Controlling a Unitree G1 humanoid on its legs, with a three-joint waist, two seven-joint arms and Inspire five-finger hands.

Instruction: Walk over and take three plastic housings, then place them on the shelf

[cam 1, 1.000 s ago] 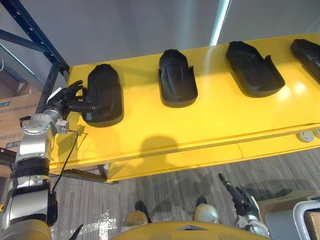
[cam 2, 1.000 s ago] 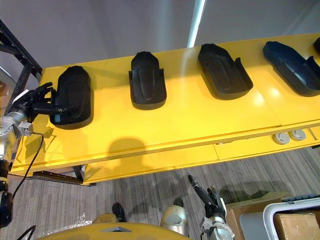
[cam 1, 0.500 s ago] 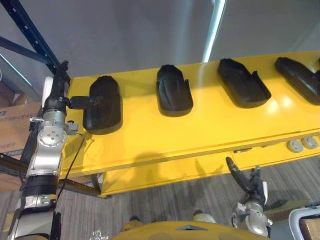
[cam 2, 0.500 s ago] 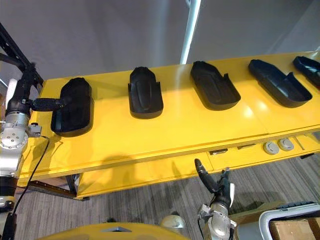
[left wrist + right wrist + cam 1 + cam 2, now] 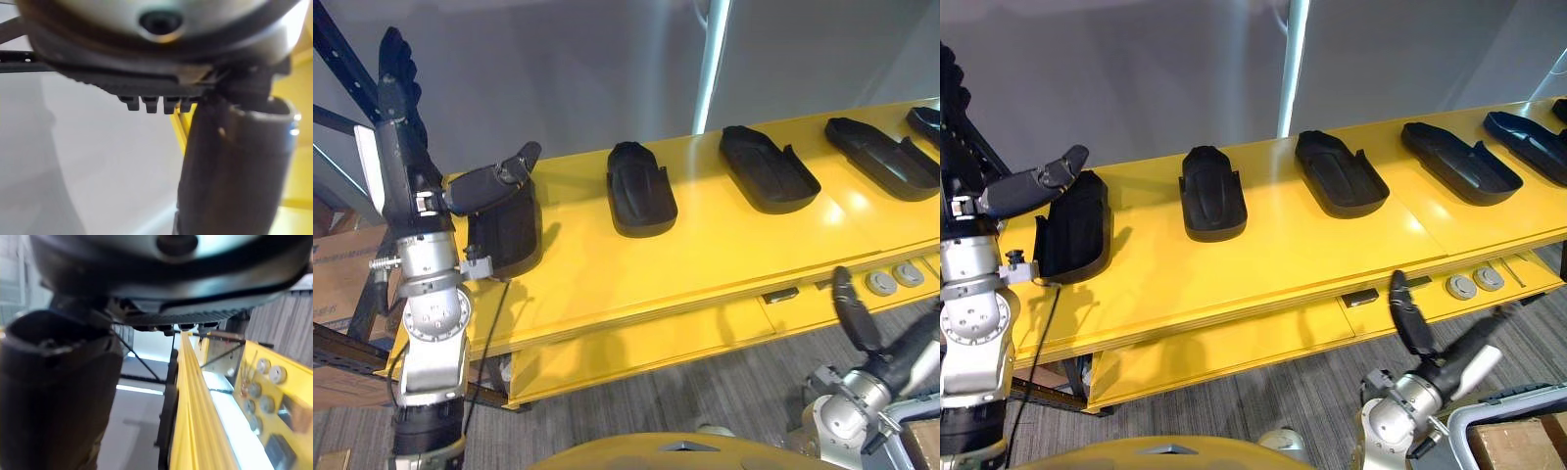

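Note:
Several black plastic housings lie in a row on the yellow table [image 5: 705, 255]. The leftmost housing [image 5: 507, 233] is beside my left hand [image 5: 401, 147], which stands open with straight fingers pointing up. Its thumb [image 5: 497, 182] reaches out over the housing's far end; whether it touches is unclear. Further right lie a second housing [image 5: 641, 188], a third [image 5: 769, 168] and a fourth [image 5: 881, 159]. My right hand [image 5: 854, 315] hangs open in front of the table's edge at the lower right, holding nothing. The left wrist view shows the thumb [image 5: 234, 166] against the yellow top.
Round grey discs lie on the lower yellow shelf under the table top near my right hand, also seen in the right wrist view. A dark rack post [image 5: 337, 49] and a cardboard box [image 5: 342, 274] stand at the left. Another box [image 5: 1518, 441] is at the lower right.
The camera has shifted. My left hand has swung from the housing's side to fingers pointing up, thumb over the housing. My right hand has risen and moved right, nearer the table's edge.

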